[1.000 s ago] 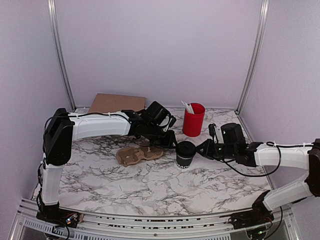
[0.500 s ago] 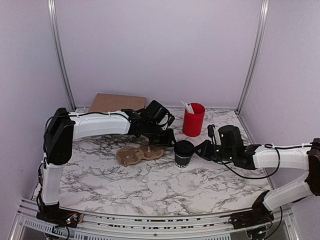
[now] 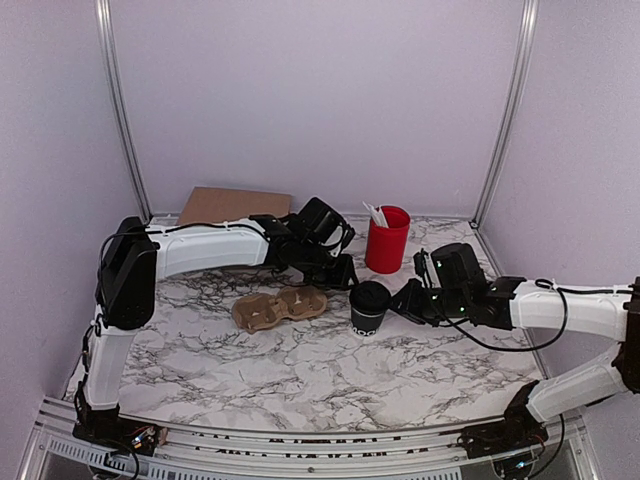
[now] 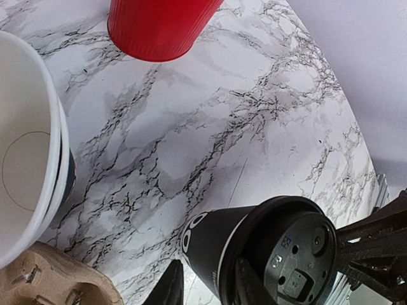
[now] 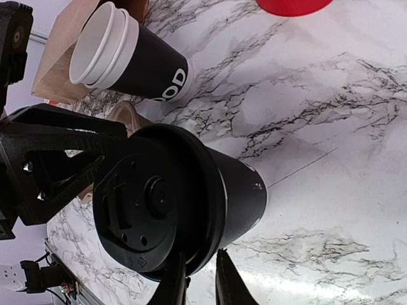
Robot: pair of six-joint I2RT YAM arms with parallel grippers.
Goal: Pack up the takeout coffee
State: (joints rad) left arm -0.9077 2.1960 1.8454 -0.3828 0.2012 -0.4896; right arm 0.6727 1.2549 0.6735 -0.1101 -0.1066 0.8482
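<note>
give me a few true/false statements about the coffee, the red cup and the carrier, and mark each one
1. The takeout coffee stands upright with its black lid on. True.
2. The red cup lies tipped on its side. False: it stands upright with utensils sticking out of the top.
3. The coffee already sits in the cardboard carrier. False: it stands on the marble table beside the carrier, whose holders look empty in the top view.
4. A stack of lidless cups, black with white rims, also stands on the table. True: the right wrist view shows it.
</note>
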